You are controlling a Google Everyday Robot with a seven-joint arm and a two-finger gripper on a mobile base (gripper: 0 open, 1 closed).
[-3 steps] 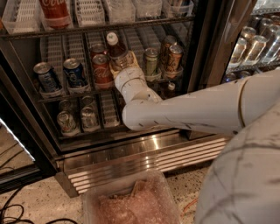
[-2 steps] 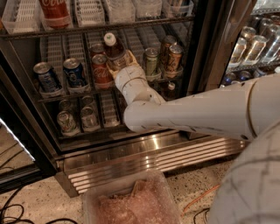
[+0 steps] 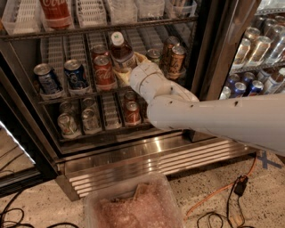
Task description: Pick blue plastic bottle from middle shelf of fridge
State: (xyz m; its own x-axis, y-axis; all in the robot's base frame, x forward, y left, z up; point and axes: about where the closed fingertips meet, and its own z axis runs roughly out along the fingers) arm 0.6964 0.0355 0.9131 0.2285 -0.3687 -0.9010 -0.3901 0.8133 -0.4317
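Note:
The blue plastic bottle [image 3: 121, 50], with dark brown drink and a white cap, stands slightly tilted at the front of the middle shelf [image 3: 53, 99] of the fridge [image 3: 133, 153]. It is between red cans [image 3: 103, 71] and gold-brown cans [image 3: 174, 59]. My gripper [image 3: 127, 64] reaches in from the right on the white arm. Its pale fingers [image 3: 121, 75] are closed around the bottle's lower body, which partly hides the label.
Blue cans [image 3: 75, 74] sit left on the middle shelf. A red-labelled cola bottle [image 3: 56, 11] stands on the shelf above. A few silver and red cans [image 3: 69, 124] stand on the shelf below. The dark door post [image 3: 219, 49] is close on the right. A clear bin [image 3: 133, 205] and cables [image 3: 222, 196] lie on the floor.
The bottle and gripper have shifted slightly to the right and forward together. The arm has moved a little lower in the view.

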